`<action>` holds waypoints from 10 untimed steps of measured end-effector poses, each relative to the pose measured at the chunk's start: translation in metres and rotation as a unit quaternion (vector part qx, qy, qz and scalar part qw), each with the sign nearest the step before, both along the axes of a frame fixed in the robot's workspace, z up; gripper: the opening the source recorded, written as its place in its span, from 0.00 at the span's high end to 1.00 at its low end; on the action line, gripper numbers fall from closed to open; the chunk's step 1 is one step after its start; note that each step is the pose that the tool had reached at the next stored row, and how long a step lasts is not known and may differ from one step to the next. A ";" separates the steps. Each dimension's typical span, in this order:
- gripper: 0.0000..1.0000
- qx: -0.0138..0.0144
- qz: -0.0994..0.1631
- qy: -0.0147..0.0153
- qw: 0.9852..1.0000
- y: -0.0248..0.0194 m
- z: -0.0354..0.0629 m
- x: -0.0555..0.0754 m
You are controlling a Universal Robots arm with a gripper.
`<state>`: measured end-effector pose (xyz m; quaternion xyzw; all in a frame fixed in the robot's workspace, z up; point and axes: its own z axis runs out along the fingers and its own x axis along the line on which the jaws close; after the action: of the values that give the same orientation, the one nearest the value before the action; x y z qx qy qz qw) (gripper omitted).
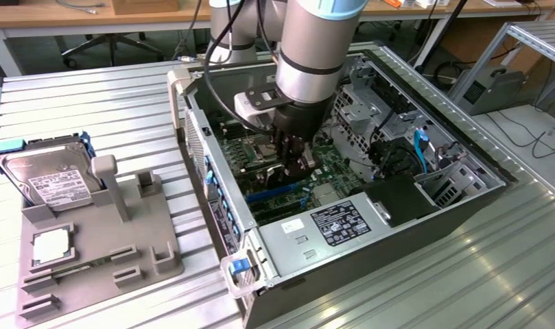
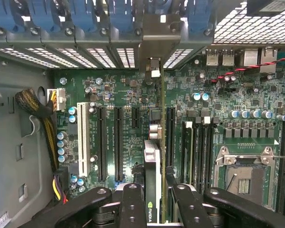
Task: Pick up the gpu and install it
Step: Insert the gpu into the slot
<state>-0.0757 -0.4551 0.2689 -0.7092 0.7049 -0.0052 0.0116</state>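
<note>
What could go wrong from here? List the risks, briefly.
1. The gpu, clamped in the claw, hangs edge-on above the motherboard. If its edge misses the black slot beside it, it could press on board components instead.
2. Its metal bracket sits close against the case's rear slot frame and might catch there, tilting the card.

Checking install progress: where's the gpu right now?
The gpu is gripped edge-on between the jaws inside the open computer case, above the long black slots of the motherboard, mid-frame in the exterior view.
</note>
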 end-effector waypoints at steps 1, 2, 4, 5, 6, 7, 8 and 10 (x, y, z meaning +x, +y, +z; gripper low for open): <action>0.73 0.000 0.000 0.000 1.000 0.0000 -0.0004 0.000; 0.73 0.000 0.000 0.000 1.000 0.0000 -0.0010 -0.001; 0.73 0.000 0.000 0.000 1.000 0.0000 -0.0013 -0.001; 0.73 0.000 0.000 0.000 1.000 0.0001 -0.0015 -0.001; 0.73 0.000 0.000 0.000 1.000 0.0001 -0.0023 -0.001; 0.73 0.000 0.000 0.000 1.000 0.0001 -0.0028 -0.001; 0.73 0.000 0.000 0.000 1.000 0.0001 -0.0034 -0.001; 0.73 0.000 0.000 0.000 1.000 0.0000 -0.0045 -0.001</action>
<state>-0.0769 -0.4550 0.2644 -0.7092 0.7049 -0.0054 0.0113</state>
